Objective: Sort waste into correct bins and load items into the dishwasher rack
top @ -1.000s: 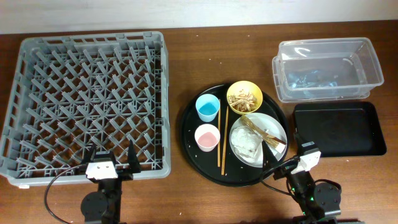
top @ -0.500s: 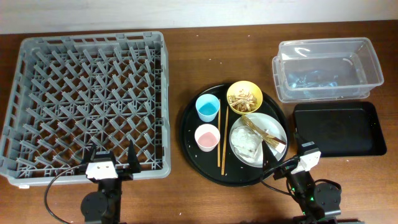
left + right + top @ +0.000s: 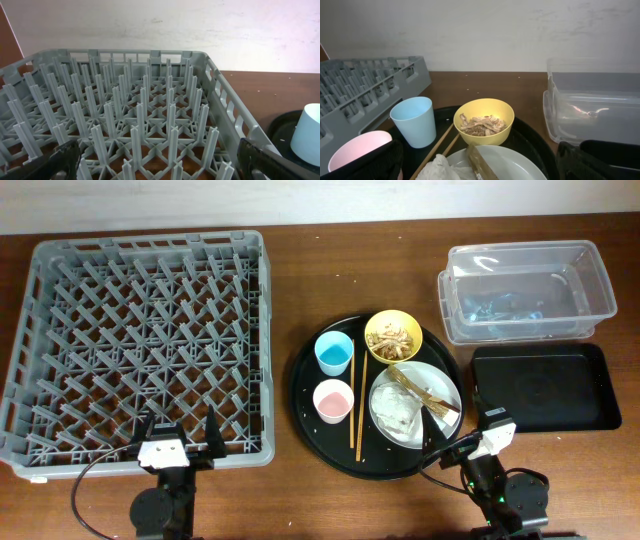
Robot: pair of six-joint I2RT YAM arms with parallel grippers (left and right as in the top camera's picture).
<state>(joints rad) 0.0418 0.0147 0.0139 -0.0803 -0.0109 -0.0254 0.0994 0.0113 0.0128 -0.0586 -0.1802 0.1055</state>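
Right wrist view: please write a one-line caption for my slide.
Open right gripper faces a yellow bowl of shredded food scraps, a small light-blue cup and a clear plastic rectangular tub.

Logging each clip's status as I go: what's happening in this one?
Nothing is being handled. The left hand and right hand are both open and grip nothing. The rack holds nothing. The blue cup, pink cup, chopsticks, yellow bowl of scraps, and plate carrying tissue and wrapper all sit on the round black tray. The flat black tray holds no waste.
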